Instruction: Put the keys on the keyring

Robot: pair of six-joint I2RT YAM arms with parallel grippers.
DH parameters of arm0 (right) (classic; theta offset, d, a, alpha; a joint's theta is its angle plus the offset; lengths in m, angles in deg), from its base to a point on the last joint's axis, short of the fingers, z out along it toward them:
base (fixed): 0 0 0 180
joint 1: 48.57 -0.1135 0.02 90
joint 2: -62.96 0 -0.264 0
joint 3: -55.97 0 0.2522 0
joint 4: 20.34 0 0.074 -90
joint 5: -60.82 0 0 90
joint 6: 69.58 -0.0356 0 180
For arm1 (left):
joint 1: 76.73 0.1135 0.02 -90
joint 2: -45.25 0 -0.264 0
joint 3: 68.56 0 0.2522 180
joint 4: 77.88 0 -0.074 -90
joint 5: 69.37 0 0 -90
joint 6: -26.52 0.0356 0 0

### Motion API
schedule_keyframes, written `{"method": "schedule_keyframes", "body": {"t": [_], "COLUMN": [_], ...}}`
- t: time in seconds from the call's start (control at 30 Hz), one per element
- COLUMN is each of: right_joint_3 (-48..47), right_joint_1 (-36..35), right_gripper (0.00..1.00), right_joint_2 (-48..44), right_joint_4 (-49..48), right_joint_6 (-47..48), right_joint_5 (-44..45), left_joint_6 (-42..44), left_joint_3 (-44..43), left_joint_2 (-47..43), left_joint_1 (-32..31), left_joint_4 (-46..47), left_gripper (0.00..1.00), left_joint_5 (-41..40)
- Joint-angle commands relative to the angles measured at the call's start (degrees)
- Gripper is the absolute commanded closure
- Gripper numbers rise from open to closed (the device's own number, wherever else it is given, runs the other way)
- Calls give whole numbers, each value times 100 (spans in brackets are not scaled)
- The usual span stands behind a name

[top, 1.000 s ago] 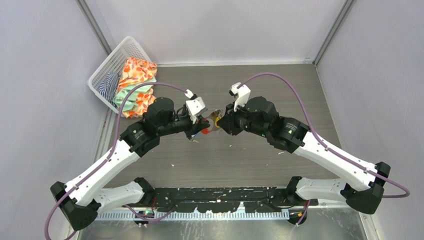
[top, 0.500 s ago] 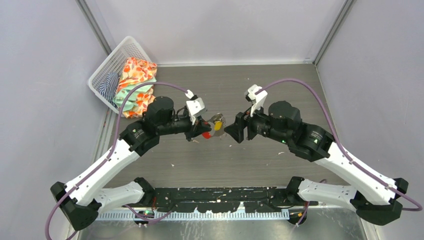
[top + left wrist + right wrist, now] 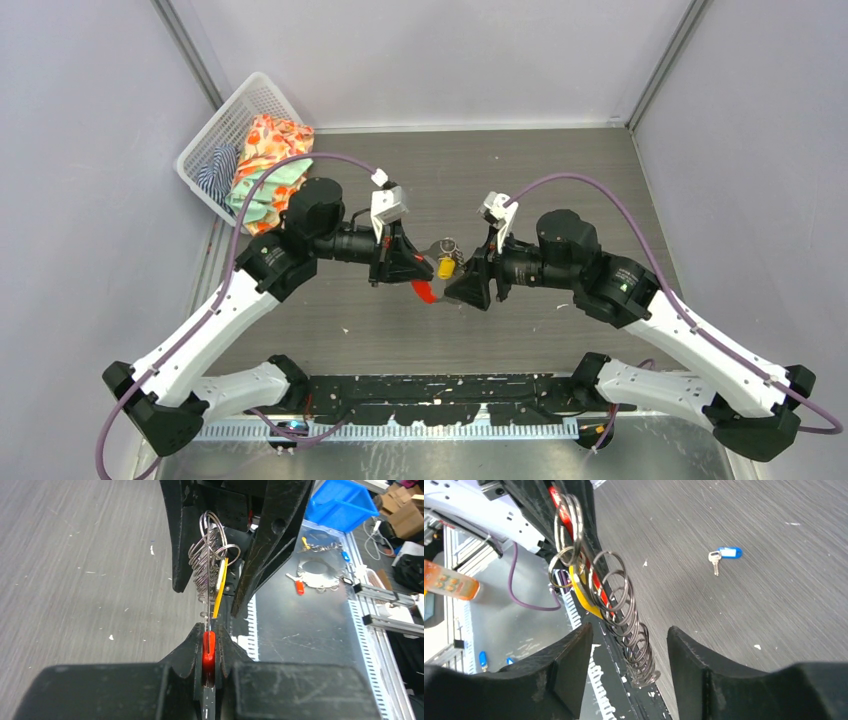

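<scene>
Right claw (image 3: 629,637) wider now, around keyring (image 3: 619,605)

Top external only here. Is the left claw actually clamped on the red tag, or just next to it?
Observer: Clamped. The left wrist view shows the left claw shut on the red tag, which sits edge-on between its fingers.
Operator: Blue key? Not seeing it from up here.
Observer: The right wrist view shows the blue key lying flat on the table, loose and clear of the rings.
</scene>
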Motion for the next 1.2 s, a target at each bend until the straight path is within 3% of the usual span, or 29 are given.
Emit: {"method": "schedule_keyframes", "body": {"t": [0.0, 0.07, 0.17, 0.2, 0.27, 0.33, 0.4, 0.43, 0.5, 0.73, 0.87, 0.97, 1.17], "right_joint_3": [-7, 20, 32, 20, -26, -94, -202, -262, -426, -1097, -1365, -1496, -1557], "right_joint_1": [12, 12, 17, 24, 38, 67, 110, 144, 216, 376, 489, 648, 776], "right_gripper": [45, 60, 91, 98, 99, 99, 99, 99, 99, 99, 99, 99, 99], "right_joint_2": [-151, -112, -32, -4, 19, 42, 109, 158, 343, 1088, 1297, 1431, 1568], "right_joint_4": [-752, -921, -1015, -986, -900, -800, -692, -650, -544, -476, -554, -471, -380], "right_joint_6": [-370, -549, -772, -838, -1021, -1293, -1586, -1735, -2110, -3020, -3392, -3655, -3870], "right_joint_5": [-642, -805, -907, -889, -776, -633, -503, -443, -330, -425, -345, -388, -506], "left_joint_6": [-300, -343, -441, -449, -351, -33, 455, 828, 1792, 4423, 6537, 7865, 8677], "left_joint_3": [-299, -316, -328, -339, -381, -501, -662, -721, -812, -750, 47, 842, 1408], "left_joint_2": [4, 9, 21, 22, 17, 6, -44, -85, -230, -796, -1317, -1817, -2140], "left_joint_1": [31, 49, 80, 97, 109, 120, 120, 120, 120, 2, -651, -1009, -1092], "left_joint_4": [176, 212, 290, 293, 245, 24, -262, -374, -587, -1008, -1012, -206, 458], "left_gripper": [100, 100, 100, 100, 97, 59, 28, 18, 8, 1, 0, 0, 0], "left_joint_5": [564, 562, 556, 548, 494, 279, -44, -208, -399, -402, -954, -1591, -1582]}}
